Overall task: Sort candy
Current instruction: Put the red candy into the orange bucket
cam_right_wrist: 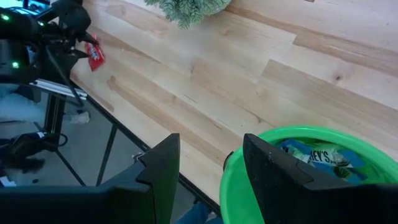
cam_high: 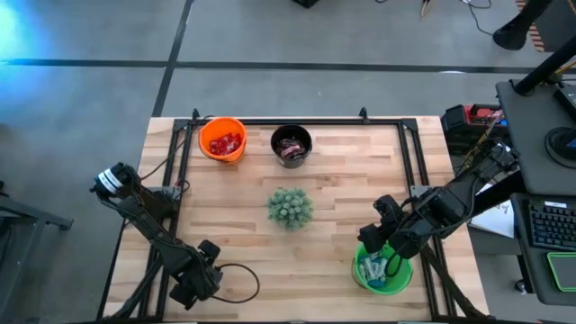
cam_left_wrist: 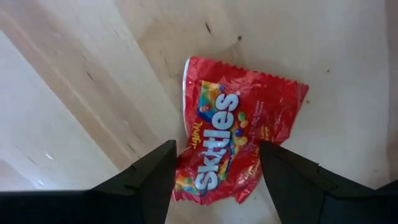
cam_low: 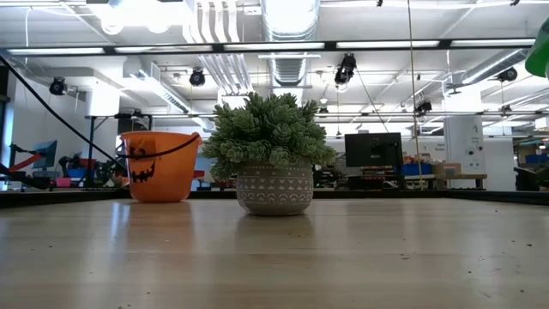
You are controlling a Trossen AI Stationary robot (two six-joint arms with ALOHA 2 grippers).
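A red Skittles pack (cam_left_wrist: 230,134) sits between the fingers of my left gripper (cam_left_wrist: 216,146), which is near the table's near-left corner (cam_high: 193,290). From the right wrist view the same pack (cam_right_wrist: 93,56) shows at that gripper's tip. My right gripper (cam_right_wrist: 211,155) is open over the far rim of the green bucket (cam_right_wrist: 298,134), which holds light blue and white candy (cam_right_wrist: 317,155). The orange bucket (cam_high: 212,151) holds red candy (cam_high: 225,142). The black bucket (cam_high: 291,132) holds dark brown candy. My left gripper is open around the red pack's end nearest the wrist (cam_left_wrist: 211,180), not yet holding it, with one finger by each side edge. The fingers come from above, pointing down. The pack's far end (cam_left_wrist: 273,93) sticks out past the fingertips. Whether it is clear of the table, I cannot tell.
A spiky green plant (cam_high: 290,207) in a patterned pot (cam_low: 274,189) stands mid-table between the buckets. The orange bucket (cam_low: 159,167) and the black one stand at the far edge, the green bucket (cam_high: 360,270) near the near-right corner. Bare wood lies around the plant.
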